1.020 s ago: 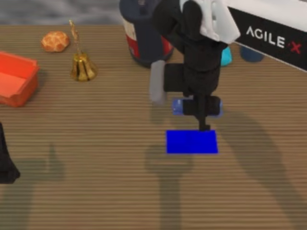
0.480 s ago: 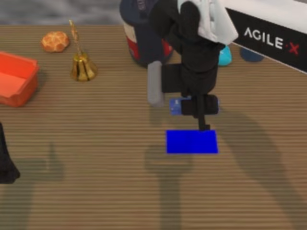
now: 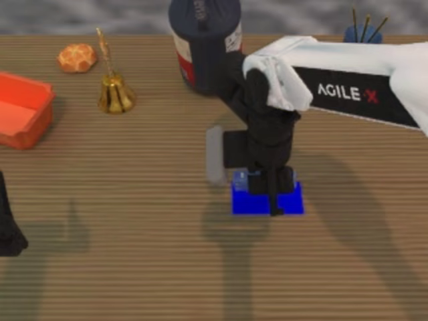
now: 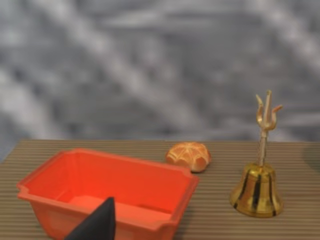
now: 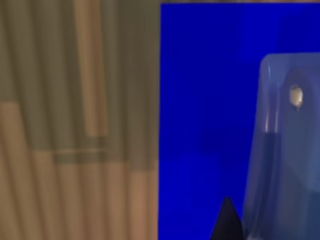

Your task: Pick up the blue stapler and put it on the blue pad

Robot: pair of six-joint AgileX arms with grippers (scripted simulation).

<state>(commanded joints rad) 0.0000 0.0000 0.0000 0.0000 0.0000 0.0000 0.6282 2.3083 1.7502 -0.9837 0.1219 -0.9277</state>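
While pinching the blue stapler (image 3: 242, 181), right tool (image 3: 273, 194) sits over the blue pad's (image 3: 293, 202) far edge.

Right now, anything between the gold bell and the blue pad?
Top view: only bare wooden table lies between the gold bell and the blue pad. The right gripper, holding the blue stapler, sits over the pad itself.

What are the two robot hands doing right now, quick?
Right gripper: shut on the blue stapler, low over the blue pad.
Left gripper: parked at the table's left edge; cannot tell.
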